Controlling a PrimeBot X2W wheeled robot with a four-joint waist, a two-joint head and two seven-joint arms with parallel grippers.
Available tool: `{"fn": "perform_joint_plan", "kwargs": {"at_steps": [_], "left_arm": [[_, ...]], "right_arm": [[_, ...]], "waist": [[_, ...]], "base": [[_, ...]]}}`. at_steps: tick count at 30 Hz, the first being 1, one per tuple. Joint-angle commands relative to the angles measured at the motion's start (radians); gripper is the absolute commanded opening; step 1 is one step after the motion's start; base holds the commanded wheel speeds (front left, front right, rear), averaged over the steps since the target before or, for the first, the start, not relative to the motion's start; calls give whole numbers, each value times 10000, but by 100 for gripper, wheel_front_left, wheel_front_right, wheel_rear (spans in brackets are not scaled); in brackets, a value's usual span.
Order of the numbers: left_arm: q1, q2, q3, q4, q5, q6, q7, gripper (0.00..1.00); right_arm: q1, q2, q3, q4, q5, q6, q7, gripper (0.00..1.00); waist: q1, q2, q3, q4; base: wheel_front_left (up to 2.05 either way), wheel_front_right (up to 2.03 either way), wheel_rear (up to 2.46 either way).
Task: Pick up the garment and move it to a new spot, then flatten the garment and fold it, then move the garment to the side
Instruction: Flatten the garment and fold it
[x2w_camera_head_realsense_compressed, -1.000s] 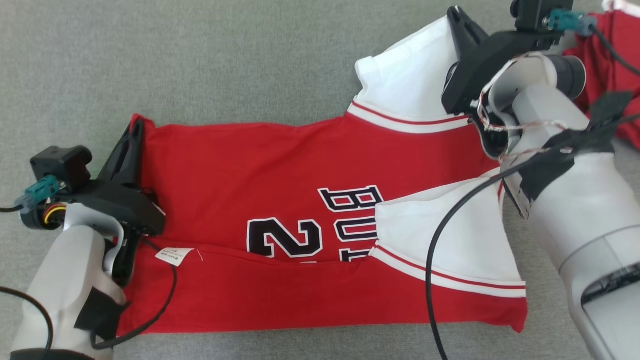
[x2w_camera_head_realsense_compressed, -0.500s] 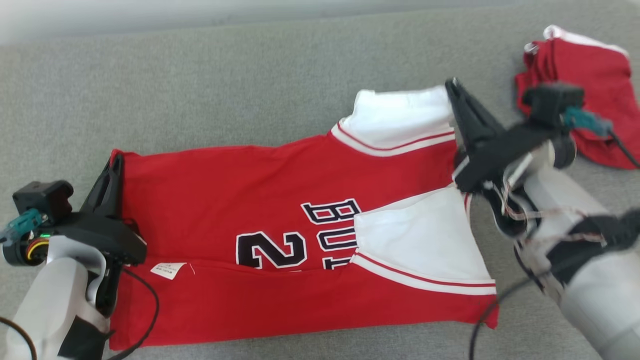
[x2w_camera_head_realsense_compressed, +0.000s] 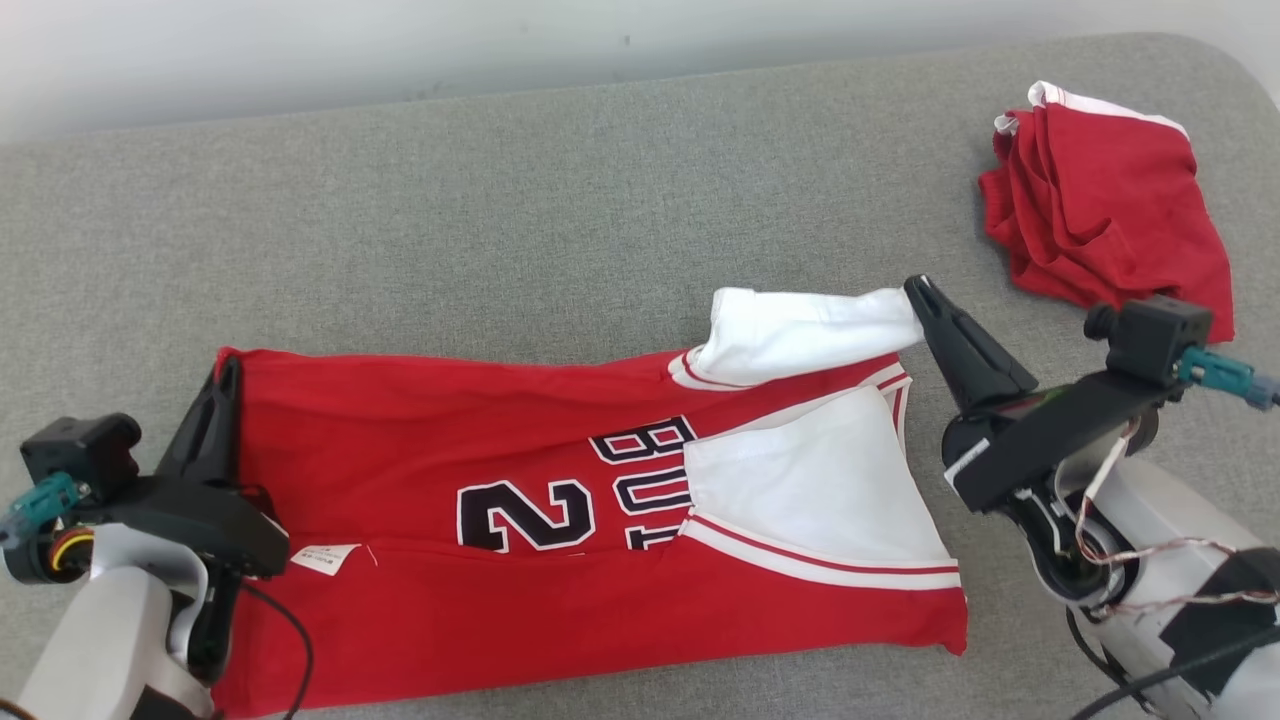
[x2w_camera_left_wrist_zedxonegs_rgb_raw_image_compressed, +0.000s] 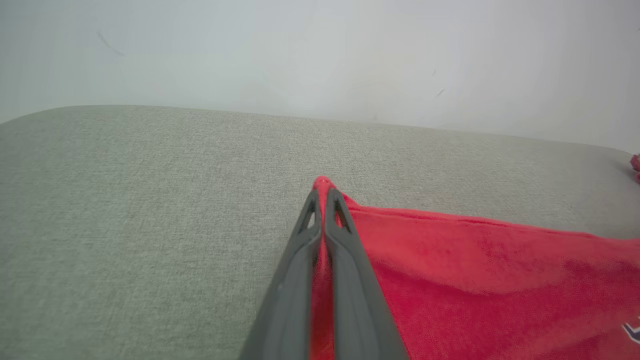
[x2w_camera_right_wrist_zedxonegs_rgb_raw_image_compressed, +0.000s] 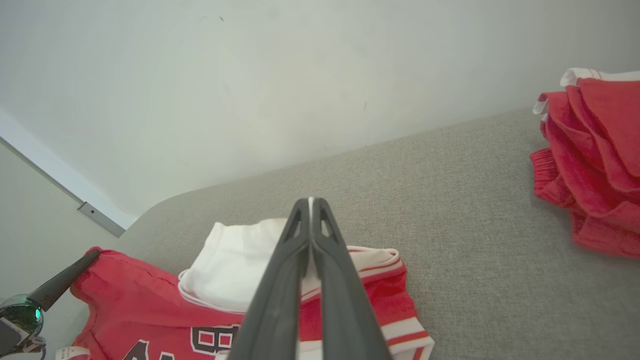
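The red jersey (x2w_camera_head_realsense_compressed: 480, 430) lies spread along the near edge of the grey padded worktop (x2w_camera_head_realsense_compressed: 500, 200), with its hem toward the left edge and its sleeves toward the right. My left gripper (x2w_camera_head_realsense_compressed: 230, 365) has its fingers pressed together on the jersey's far left corner, and in the left wrist view I see red cloth pinched between them. My right gripper (x2w_camera_head_realsense_compressed: 915, 288) is closed too, clamping the end of the far white sleeve (x2w_camera_head_realsense_compressed: 800, 330), which is drawn out toward the fingertips. The near white sleeve (x2w_camera_head_realsense_compressed: 810, 490) lies folded flat over part of the chest lettering. A small white label (x2w_camera_head_realsense_compressed: 325, 558) shows on the red cloth beside my left arm. A crumpled red garment (x2w_camera_head_realsense_compressed: 1110, 215) sits well apart near the far right corner, beyond the right gripper.
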Motion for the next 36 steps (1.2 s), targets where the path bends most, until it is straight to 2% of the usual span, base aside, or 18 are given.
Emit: {"fn": "perform_joint_plan", "kwargs": {"at_steps": [1,8,17,18,19,20,21,22,28,36], "left_arm": [[260,42,-5,-152,-58,70,-41,0],[962,2,-50,-897,-145,170,-55,0],[1671,-22,-116,-1301,-329,222,-7,0],[1732,-17,-126,-1315,-351,225,-6,14],[1789,-15,-133,-1320,-357,235,-16,47],[1854,-27,-136,-1328,-378,241,-35,69],[1922,-32,-133,-1346,-377,263,-51,95],[1985,-47,-110,-1391,-385,296,-89,100],[2466,-92,141,-1818,-462,538,-280,100],[3220,-186,463,-2627,-473,846,-424,100]], "right_arm": [[224,-138,34,-230,201,-3,-60,0],[722,-538,376,-963,451,-3,-95,0],[1102,-979,1076,-1309,832,-3,64,0],[1131,-1032,1133,-1336,826,-3,47,0],[1186,-1080,1210,-1384,853,-3,32,0],[1255,-1105,1247,-1424,958,-3,25,0],[1297,-1156,1263,-1442,990,-3,11,0],[1353,-1216,1289,-1435,1030,-3,-1,0],[1702,-1472,1610,-1325,881,-3,-5,0],[2021,-1440,1962,-774,255,-3,-48,0]], "waist": [[1,0,-27,-2],[1,0,-201,93],[1,0,-492,229],[1,0,-529,249],[1,0,-571,277],[1,0,-610,301],[1,0,-645,327],[1,0,-682,354],[1,0,-951,528],[1,0,-1220,719]], "base": [[0,0,0],[0,0,0],[0,0,0],[0,0,0],[0,0,0],[0,0,0],[0,0,0],[0,0,0],[0,0,0],[0,0,0]]}}
